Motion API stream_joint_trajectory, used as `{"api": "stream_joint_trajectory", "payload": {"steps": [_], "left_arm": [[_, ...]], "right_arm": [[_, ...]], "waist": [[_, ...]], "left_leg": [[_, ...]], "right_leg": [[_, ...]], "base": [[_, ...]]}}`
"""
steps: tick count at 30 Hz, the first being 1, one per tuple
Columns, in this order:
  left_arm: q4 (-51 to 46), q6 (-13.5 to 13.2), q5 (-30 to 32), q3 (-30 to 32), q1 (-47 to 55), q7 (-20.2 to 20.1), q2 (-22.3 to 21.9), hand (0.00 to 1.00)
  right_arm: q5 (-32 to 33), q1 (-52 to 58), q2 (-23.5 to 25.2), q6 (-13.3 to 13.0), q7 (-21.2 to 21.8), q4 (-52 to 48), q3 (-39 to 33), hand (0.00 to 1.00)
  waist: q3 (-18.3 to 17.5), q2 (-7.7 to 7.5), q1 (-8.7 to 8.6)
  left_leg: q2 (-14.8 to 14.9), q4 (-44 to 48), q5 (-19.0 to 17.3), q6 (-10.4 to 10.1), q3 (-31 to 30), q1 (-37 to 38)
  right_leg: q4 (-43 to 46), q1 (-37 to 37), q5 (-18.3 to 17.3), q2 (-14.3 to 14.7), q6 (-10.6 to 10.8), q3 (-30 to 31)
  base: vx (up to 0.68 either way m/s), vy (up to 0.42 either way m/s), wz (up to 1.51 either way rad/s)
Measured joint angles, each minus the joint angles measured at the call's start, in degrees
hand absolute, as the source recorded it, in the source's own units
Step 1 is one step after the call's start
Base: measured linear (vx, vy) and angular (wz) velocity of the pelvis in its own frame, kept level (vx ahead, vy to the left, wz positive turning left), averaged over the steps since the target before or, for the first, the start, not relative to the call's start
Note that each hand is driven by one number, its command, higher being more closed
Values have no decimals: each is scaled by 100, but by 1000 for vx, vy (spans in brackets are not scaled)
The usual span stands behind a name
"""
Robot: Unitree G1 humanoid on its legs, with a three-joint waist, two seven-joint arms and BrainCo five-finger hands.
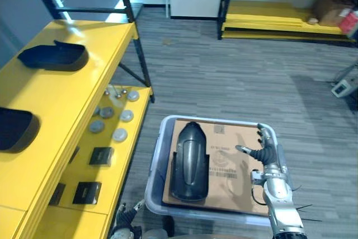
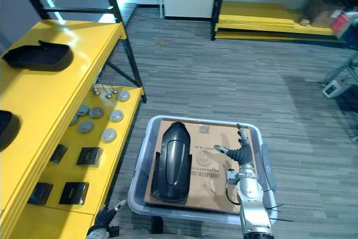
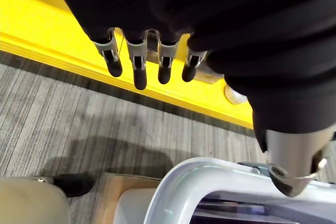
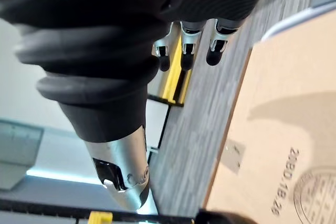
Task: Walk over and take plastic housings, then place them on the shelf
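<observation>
Along the left of the frame stands the yellow shelf (image 1: 72,93), two dark housings (image 1: 53,55) on its top. At lower centre the grey bin (image 1: 155,166) holds a cardboard sheet (image 1: 235,132), and on it lies the black plastic housing (image 1: 190,163). Our right hand (image 1: 267,152) hovers just right of it, fingers straight and apart; our left hand (image 3: 139,72), at lower left, hangs relaxed and empty. We fear a one-sided grasp: the housing may slide away. It looks smooth, glossy, long and rounded
</observation>
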Motion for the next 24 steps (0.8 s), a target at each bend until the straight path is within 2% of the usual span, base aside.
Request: {"api": "stream_joint_trajectory", "payload": {"steps": [7,12,16,22,23,24], "left_arm": [[-7,2,76,-117,-132,2,7,0],[-13,5,188,-166,-165,8,7,0],[-25,5,249,-168,-207,9,6,0],[-22,8,278,-169,-245,28,19,0],[-22,9,278,-170,-245,40,19,0],[-21,11,279,-170,-250,44,19,0]], "right_arm": [[-928,-455,58,362,-147,1097,116,0],[-1399,-526,160,576,-329,1343,103,0],[-1652,-719,227,680,-427,1595,110,0],[-1779,-1006,313,781,-531,1789,128,0],[-1867,-1061,347,810,-535,1882,134,100],[-1918,-1141,353,836,-535,2006,170,100]], "waist": [[220,-3,5],[275,37,3],[348,53,4],[380,57,35],[379,56,39],[381,56,45]], "left_leg": [[-27,42,148,-63,-328,-219],[-56,-49,302,-109,-487,-283],[-60,-265,510,-134,-586,-321],[-72,-372,590,-127,-636,-388],[-77,-372,590,-126,-641,-387],[-79,-374,590,-126,-651,-391]], "right_leg": [[0,-23,0,14,0,-331],[-1,-44,-1,11,0,-496],[-2,-139,-2,15,1,-588],[10,-228,8,12,13,-622],[8,-223,8,10,14,-627],[0,-224,8,11,14,-631]], "base": [[-27,-24,26],[-66,-15,16],[-86,8,15],[-49,27,6],[-1,8,3],[0,0,0]]}}
